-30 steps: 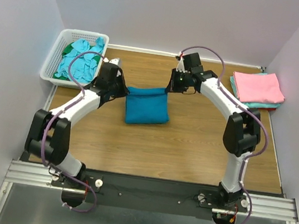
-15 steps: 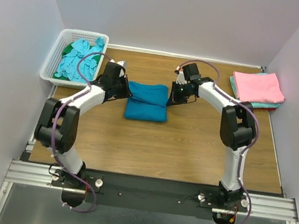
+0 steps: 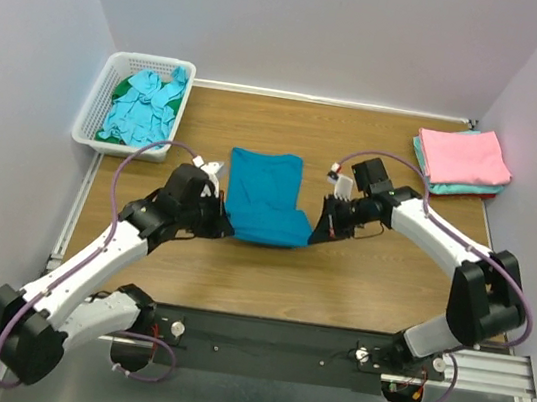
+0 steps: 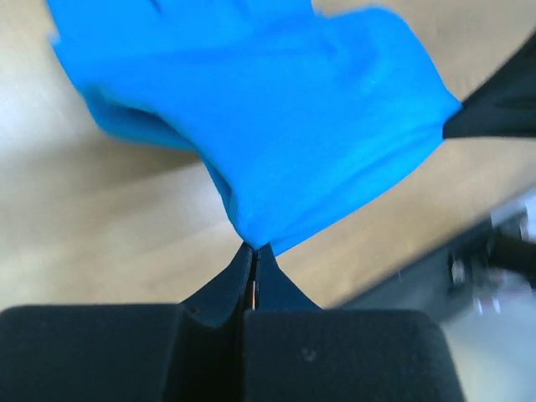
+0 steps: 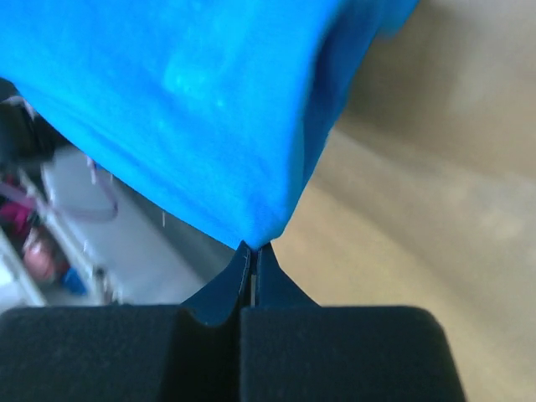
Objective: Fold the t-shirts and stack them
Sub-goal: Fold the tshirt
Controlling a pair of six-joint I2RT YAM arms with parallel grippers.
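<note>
A deep teal-blue t-shirt [image 3: 264, 196] hangs stretched between my two grippers over the middle of the table, its far edge resting on the wood. My left gripper [image 3: 225, 225] is shut on the shirt's near left corner [image 4: 255, 239], and my right gripper [image 3: 318, 234] is shut on the near right corner [image 5: 254, 234]. Both wrist views show the cloth pinched at the fingertips. Folded t-shirts, pink on top of turquoise, form a stack [image 3: 462, 159] at the back right. More t-shirts, pale aqua and green, lie crumpled [image 3: 143, 106] in the basket.
A white slotted plastic basket [image 3: 91, 109] stands at the back left corner. Grey walls close off the table on the left, back and right. The metal rail [image 3: 268, 341] with the arm bases runs along the near edge.
Both grippers have pulled the shirt's corners from the far side toward the near edge, drawing the folded cloth open and longer. The arms swung toward the front of the table.
</note>
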